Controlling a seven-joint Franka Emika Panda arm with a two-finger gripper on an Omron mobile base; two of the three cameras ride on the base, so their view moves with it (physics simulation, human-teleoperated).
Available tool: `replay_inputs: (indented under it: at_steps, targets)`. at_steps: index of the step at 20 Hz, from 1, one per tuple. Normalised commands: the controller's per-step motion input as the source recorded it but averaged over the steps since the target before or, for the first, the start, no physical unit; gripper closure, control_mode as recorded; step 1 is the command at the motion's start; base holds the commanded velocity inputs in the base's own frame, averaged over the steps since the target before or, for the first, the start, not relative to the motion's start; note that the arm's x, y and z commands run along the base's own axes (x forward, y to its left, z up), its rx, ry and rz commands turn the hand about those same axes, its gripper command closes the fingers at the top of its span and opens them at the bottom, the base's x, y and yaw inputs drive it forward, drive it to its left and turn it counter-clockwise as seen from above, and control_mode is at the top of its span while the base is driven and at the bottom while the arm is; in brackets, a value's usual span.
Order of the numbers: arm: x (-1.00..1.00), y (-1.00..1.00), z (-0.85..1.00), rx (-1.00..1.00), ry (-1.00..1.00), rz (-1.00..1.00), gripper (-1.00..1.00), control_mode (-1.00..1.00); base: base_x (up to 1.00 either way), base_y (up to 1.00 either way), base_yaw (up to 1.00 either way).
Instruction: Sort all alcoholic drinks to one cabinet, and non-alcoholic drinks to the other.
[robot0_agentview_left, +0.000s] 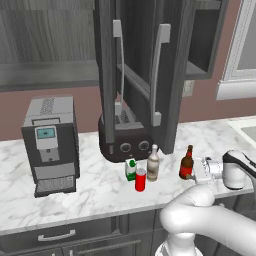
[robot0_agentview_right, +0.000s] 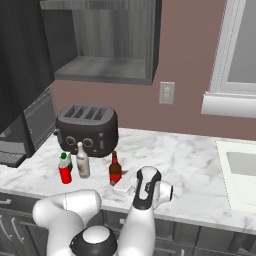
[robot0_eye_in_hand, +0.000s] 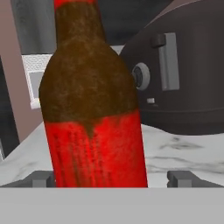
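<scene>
Beer bottle (robot0_eye_in_hand: 94, 100) — dark brown glass, red label, upright on the marble worktop (robot0_agentview_left: 90, 192). You have it between the finger tips (robot0_eye_in_hand: 181, 178) in the hand view, the claw (robot0_agentview_left: 200, 170) spread wide on either side and not closed on it; whether the tips touch the glass you cannot tell. In the left base view the bottle (robot0_agentview_left: 186, 164) stands near the worktop's front edge, with the gripper just beside it on its right.

Tan bottle (robot0_agentview_left: 153, 164) — pale, white cap, upright, to the left of the beer bottle with a clear gap between them.

Red can (robot0_agentview_left: 140, 180) — small, plain, just in front of the tan bottle and closest to the front edge.

Green-and-white bottle (robot0_agentview_left: 131, 170) — short, green cap, just beside the can on its left and slightly behind it.

Toaster (robot0_agentview_left: 125, 140) — dark, behind the drinks toward the wall; you see its side close behind the beer bottle in the hand view.

Coffee machine (robot0_agentview_left: 50, 145) — at the worktop's left part, well apart from the drinks.

Wall cabinet (robot0_agentview_right: 107, 42) — dark grey, standing open above the toaster; its doors (robot0_agentview_left: 142, 75) with long silver bar handles (robot0_agentview_left: 157, 75) hang out over the worktop, just above the toaster and the drinks.

Sink (robot0_agentview_right: 240, 172) — at the worktop's right end; bare marble lies between it and the arm.
</scene>
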Motion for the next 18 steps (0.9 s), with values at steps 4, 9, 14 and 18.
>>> replay_inputs:
  at_steps: [4,9,14,18]
  targets:
    - [0.00,0.19,0.00,0.00,0.01,0.00,-1.00,-1.00,0.00,0.00,0.00]
    - [0.00,0.21,0.17,0.00,0.02,0.00,1.00,-1.00,0.00,0.00,0.00]
    - [-0.01,0.02,0.58,0.00,0.03,-0.05,1.00,-1.00,0.00,0.00,0.00]
    - [-0.08,-0.02,1.00,0.00,0.02,-0.15,1.00,-1.00,0.00,0.00,0.00]
